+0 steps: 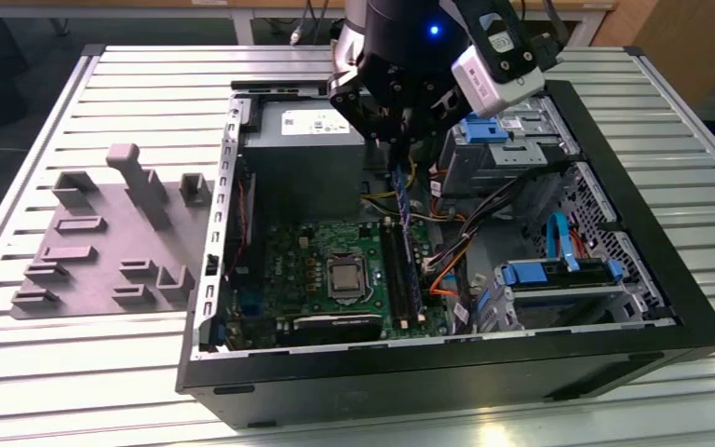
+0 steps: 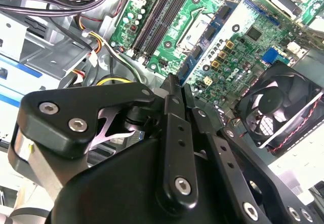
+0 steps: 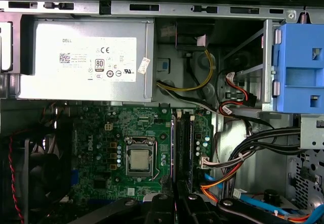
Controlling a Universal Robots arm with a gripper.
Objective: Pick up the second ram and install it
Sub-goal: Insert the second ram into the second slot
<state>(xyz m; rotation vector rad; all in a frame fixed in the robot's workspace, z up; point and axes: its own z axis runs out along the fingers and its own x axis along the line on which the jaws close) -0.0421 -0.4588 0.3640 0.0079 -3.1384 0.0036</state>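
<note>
The gripper [image 1: 397, 140] hangs over the open computer case [image 1: 655, 345], its fingers closed on the top end of the second ram [image 1: 404, 196]. In the exterior view this thin blue stick hangs straight down from the fingertips, toward six o'clock from the gripper, tilted a little, with its lower end above the green motherboard [image 1: 302, 270]. Right under it, further toward six o'clock, run the long dark memory slots [image 1: 397, 275], which reach from the middle of the board toward the case's near wall. I cannot tell whether the stick touches a slot.

At nine o'clock from the gripper sits the grey power supply [image 1: 305, 154]; at three o'clock a blue drive clip [image 1: 482, 128].

In the first wrist view the slots [image 3: 183, 150] run up from the fingers [image 3: 161, 209], with the processor socket [image 3: 139, 161] beside them and the power supply [image 3: 86, 59] beyond. In the second wrist view the closed fingers [image 2: 174, 133] point at the slots [image 2: 159, 16]; a fan [image 2: 276, 105] lies at three o'clock.
</note>
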